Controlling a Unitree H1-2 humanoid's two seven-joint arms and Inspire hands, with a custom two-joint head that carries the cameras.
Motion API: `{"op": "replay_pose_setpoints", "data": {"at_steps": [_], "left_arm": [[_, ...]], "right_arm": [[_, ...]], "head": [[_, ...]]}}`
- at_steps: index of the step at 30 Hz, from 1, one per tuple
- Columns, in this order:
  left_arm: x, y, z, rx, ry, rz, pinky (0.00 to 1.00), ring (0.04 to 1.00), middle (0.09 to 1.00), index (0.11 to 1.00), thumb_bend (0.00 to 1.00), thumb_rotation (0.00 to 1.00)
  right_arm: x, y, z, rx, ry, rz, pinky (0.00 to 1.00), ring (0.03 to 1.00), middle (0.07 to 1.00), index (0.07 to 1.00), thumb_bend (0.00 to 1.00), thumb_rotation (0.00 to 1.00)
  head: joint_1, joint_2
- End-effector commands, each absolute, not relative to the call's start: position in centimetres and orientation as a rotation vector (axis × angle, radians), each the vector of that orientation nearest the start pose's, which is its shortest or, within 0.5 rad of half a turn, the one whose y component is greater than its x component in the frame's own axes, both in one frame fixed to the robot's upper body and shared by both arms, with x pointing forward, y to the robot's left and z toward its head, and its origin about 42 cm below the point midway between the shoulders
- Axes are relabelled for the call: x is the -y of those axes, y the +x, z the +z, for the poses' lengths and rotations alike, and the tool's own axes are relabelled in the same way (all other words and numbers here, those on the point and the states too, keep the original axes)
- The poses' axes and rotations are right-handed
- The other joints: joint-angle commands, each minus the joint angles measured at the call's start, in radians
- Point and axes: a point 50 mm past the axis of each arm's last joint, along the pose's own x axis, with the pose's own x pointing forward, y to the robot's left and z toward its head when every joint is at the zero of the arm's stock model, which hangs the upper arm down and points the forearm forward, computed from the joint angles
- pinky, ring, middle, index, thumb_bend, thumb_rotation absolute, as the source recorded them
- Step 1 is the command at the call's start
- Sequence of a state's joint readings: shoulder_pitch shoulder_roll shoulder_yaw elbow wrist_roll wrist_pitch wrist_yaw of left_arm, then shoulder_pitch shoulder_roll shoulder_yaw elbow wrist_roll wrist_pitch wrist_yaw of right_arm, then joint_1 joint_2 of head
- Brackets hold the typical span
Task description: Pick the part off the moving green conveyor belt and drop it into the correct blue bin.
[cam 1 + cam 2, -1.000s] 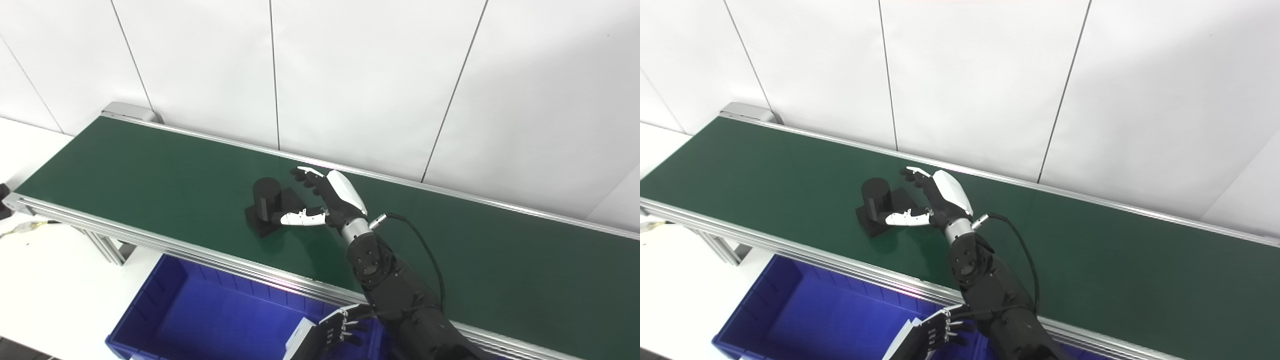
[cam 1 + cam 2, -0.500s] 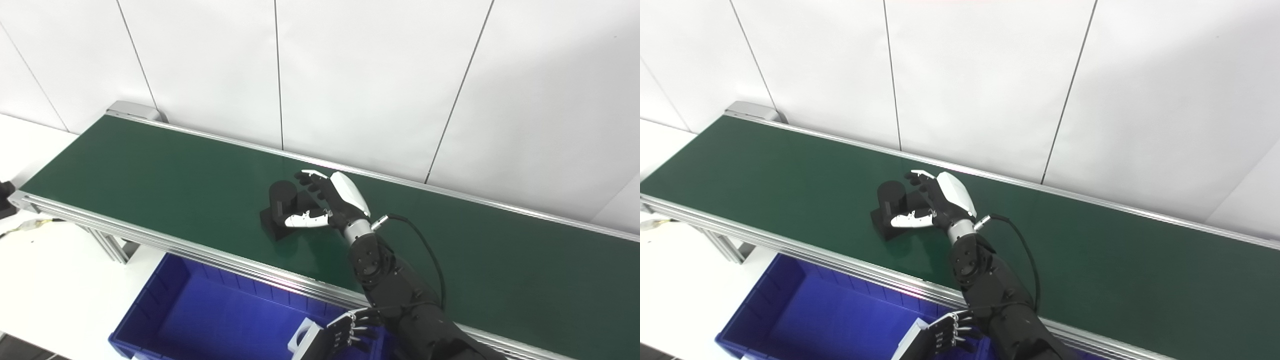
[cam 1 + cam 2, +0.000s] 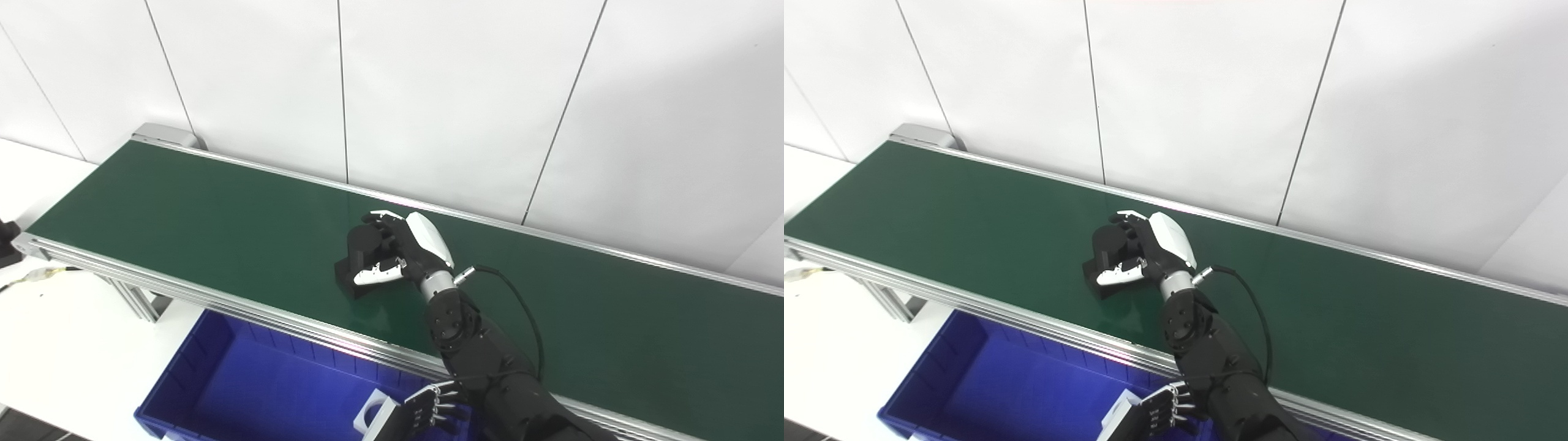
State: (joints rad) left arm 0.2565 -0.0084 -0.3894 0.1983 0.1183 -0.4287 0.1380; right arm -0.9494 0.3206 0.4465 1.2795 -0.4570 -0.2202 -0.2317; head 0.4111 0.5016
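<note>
- The black part (image 3: pixel 358 260) was gripped on the green conveyor belt (image 3: pixel 202 214) by the right hand (image 3: pixel 401 254).
- Left hand (image 3: pixel 429 410) — state couldn't be told — was seen over the near blue bin (image 3: pixel 245 380).

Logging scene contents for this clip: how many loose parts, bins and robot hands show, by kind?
Black parts: 1, the black part on the green belt, the right robot hand closed around it.
White parts: 1, the white part at the left robot hand.
Blue bins: 1, the blue bin.
Robot hands: 2.
Total: 5.
</note>
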Motion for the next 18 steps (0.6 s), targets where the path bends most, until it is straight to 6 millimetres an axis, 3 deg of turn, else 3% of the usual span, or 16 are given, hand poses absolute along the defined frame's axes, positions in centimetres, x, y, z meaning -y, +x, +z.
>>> {"op": "replay_pose_setpoints", "data": {"at_steps": [1,4,5,6,8,10,18], "left_arm": [[-11.4,16.5,3.0,0.073,-0.014,-0.208,0.62,0.708,0.776,0.806,0.90,0.59],[-11.5,16.4,3.1,0.074,-0.015,-0.206,0.62,0.713,0.779,0.806,0.90,0.60],[-11.5,16.4,3.1,0.076,-0.014,-0.205,0.62,0.713,0.779,0.806,0.90,0.59],[-11.5,16.4,3.2,0.077,-0.013,-0.204,0.62,0.712,0.778,0.805,0.90,0.59],[-11.5,16.4,3.2,0.081,-0.004,-0.203,0.62,0.711,0.779,0.807,0.89,0.60],[-11.5,16.3,3.2,0.082,-0.001,-0.201,0.62,0.707,0.773,0.804,0.89,0.60],[-11.6,16.2,3.3,0.083,-0.006,-0.197,0.63,0.720,0.788,0.810,0.88,0.60]], "right_arm": [[-11.3,42.6,16.9,0.259,-0.644,0.612,0.65,0.709,0.723,0.745,0.75,0.00],[-11.1,42.5,16.6,0.256,-0.615,0.584,0.57,0.631,0.667,0.690,0.74,0.00],[-11.0,42.5,16.5,0.258,-0.610,0.574,0.53,0.587,0.564,0.576,0.62,0.00],[-10.9,42.5,16.4,0.261,-0.609,0.567,0.51,0.513,0.539,0.545,0.57,0.00],[-10.8,42.4,16.3,0.276,-0.605,0.543,0.49,0.454,0.507,0.517,0.53,0.00],[-10.6,42.4,16.2,0.285,-0.597,0.529,0.50,0.457,0.512,0.479,0.52,0.00],[-10.2,42.6,16.3,0.306,-0.571,0.508,0.47,0.435,0.528,0.473,0.52,0.00]], "head": [[-0.001,0.005],[-0.001,0.005],[-0.004,0.008],[-0.004,0.008],[-0.003,0.009],[-0.005,0.011],[-0.008,0.013]]}}
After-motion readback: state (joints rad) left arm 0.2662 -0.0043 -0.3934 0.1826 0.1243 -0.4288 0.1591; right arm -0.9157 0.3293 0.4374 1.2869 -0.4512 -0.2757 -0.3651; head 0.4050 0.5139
